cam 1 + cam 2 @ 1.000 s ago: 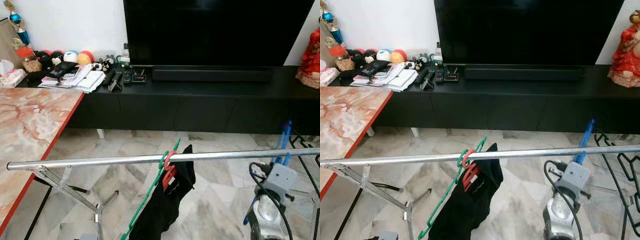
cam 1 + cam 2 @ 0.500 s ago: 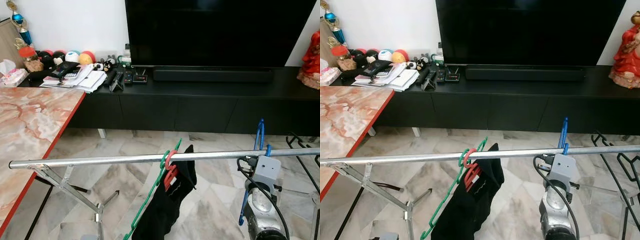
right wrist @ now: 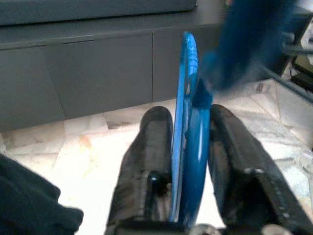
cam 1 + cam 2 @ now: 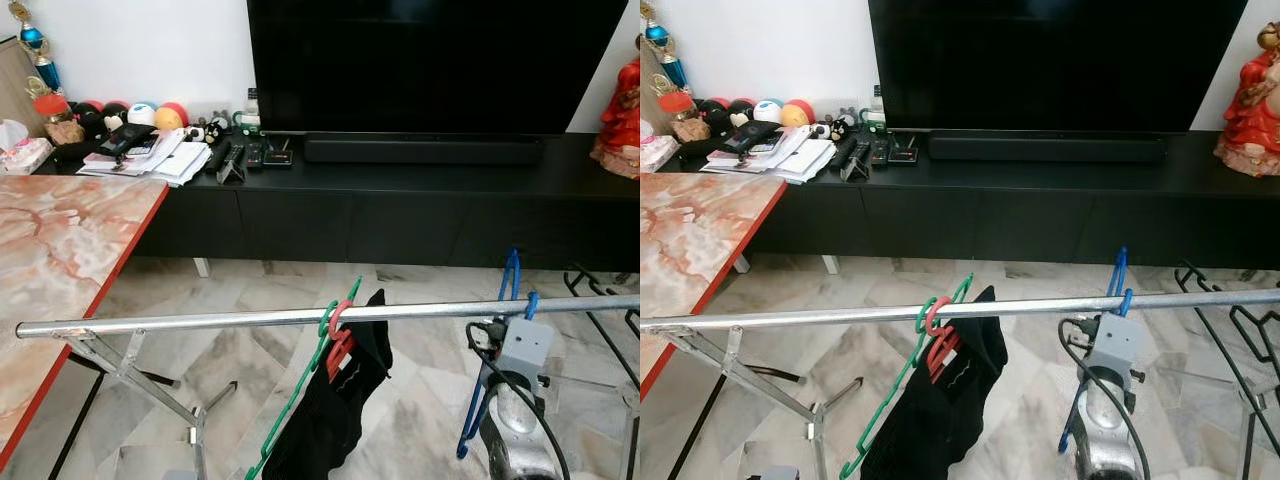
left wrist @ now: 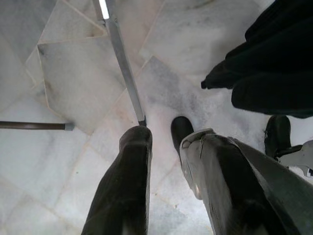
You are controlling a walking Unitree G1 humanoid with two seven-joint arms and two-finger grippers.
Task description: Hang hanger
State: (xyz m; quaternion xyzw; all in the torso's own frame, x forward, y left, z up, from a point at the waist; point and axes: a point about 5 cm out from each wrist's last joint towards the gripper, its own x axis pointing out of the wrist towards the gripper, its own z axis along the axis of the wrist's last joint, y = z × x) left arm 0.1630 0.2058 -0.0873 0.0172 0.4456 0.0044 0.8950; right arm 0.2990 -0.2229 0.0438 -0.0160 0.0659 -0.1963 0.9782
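A blue hanger (image 3: 188,132) is being pinched flat between the two black fingers (image 3: 149,161) of the right gripper (image 3: 188,147), as seen in the right wrist view. In the head views the right arm (image 4: 1102,420) is being held up just under the silver rail (image 4: 200,321) toward its right end, and the hanger's hook (image 4: 513,275) is being seen rising above the rail line — whether the hook is resting on the rail or only crossing in front of it cannot be told. The lower end of the hanger (image 4: 467,430) is being seen trailing down beside the arm. Further left on the rail, a green hanger (image 4: 300,385) and a red hanger (image 4: 338,335) are being carried side by side, with a black garment (image 4: 335,410) draped from them. The left gripper (image 5: 168,147) is being held low over the pale marble floor (image 5: 73,78), its fingers spread apart with nothing between them; a leg of the rack (image 5: 122,68) and a fold of the black garment are being seen past them. Behind the rail a long black cabinet (image 4: 400,210) is being seen against the wall, with a large dark television (image 4: 430,60) on it. A marble-patterned table (image 4: 60,260) with a red edge is being seen at the left.
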